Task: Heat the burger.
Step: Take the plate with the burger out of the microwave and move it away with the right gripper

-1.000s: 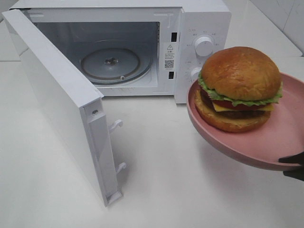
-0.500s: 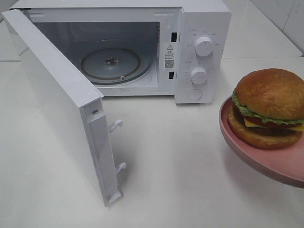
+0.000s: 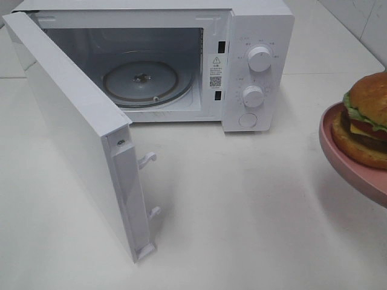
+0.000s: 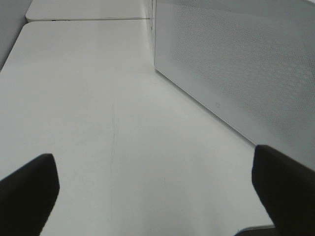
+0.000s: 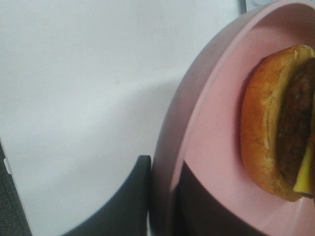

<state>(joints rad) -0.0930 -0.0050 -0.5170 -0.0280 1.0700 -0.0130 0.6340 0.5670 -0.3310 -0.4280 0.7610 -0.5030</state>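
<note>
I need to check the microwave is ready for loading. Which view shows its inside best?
The exterior high view: the microwave stands with its door swung open and the glass turntable bare. The left wrist view shows only the door's outer face; the right wrist view shows almost none of it.

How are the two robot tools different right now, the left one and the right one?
The left tool is open and holds nothing, its fingers spread above the bare table beside the microwave door. The right tool is shut on the pink plate, one finger on each side of its rim, carrying the burger. Both have dark fingers.
</note>
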